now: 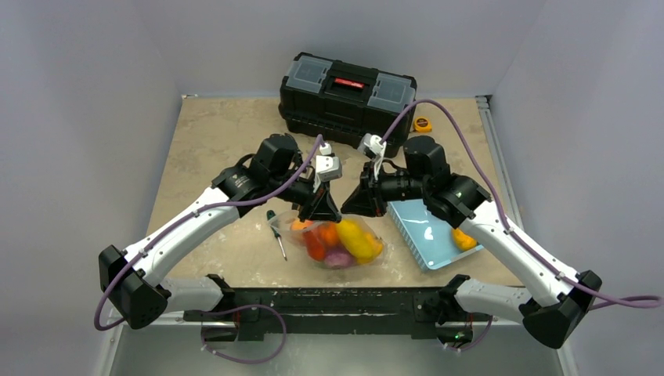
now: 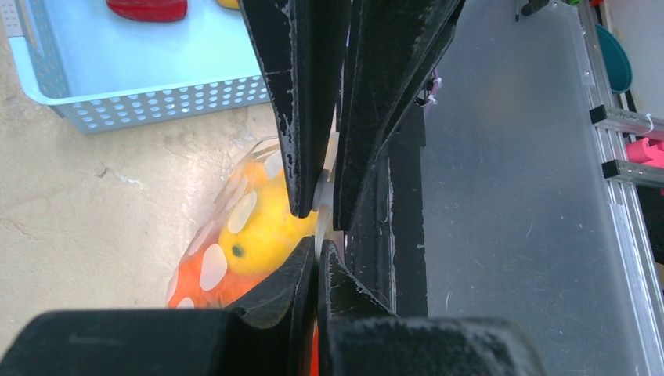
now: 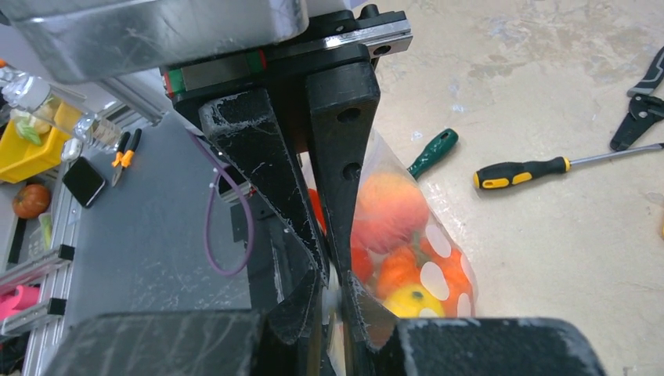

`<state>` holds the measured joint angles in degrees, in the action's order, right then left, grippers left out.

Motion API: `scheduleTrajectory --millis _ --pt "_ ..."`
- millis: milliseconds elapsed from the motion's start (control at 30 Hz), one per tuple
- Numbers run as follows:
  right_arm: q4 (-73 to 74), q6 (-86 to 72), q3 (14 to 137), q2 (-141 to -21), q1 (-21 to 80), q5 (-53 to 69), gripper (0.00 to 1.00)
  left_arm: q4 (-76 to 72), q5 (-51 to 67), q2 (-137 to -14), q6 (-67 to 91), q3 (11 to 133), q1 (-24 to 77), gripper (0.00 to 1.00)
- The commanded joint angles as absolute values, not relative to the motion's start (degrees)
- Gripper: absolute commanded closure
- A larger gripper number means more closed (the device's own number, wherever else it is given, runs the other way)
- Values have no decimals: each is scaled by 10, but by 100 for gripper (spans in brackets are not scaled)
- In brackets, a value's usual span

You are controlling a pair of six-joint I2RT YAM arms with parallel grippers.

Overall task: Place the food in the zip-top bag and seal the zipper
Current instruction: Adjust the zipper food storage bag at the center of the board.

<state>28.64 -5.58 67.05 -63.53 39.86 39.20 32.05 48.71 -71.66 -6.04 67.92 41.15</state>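
The bag (image 1: 342,243) lay mid-surface (image 1: 219,133) just in front of both claws, with its top edge lifted between them. The left claw (image 1: 321,205) was shut on that edge from the left. The right claw (image 1: 362,202) was narrow and pinched it from the right, just beside the other. The zipper was too thin to make out. Judged from the two grips, its long axis ran left to right from one claw to the other, so sealing would call for a press or slide along that line. There was one bag, and at least five pieces of food (image 3: 387,205) showed through its film. A red piece (image 2: 147,8) and a yellow-orange piece (image 1: 463,239) lay in the one basket (image 1: 415,223), nearer the right arm. Two screwdrivers (image 3: 521,172) and one toolbox (image 1: 348,90) were also there.
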Motion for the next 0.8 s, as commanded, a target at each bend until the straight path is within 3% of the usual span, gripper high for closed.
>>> scheduleTrajectory --millis 0,567,633,767 --pt "234 -59 652 -631 405 414 97 278 531 -706 -55 702 410 100" --pt "190 -86 635 -650 426 410 88 273 532 -705 -54 701 406 100" --pt "179 -98 631 -643 426 410 80 274 530 -704 -54 701 407 100" --pt "155 -146 611 -603 423 385 55 275 525 -705 -54 701 406 100"
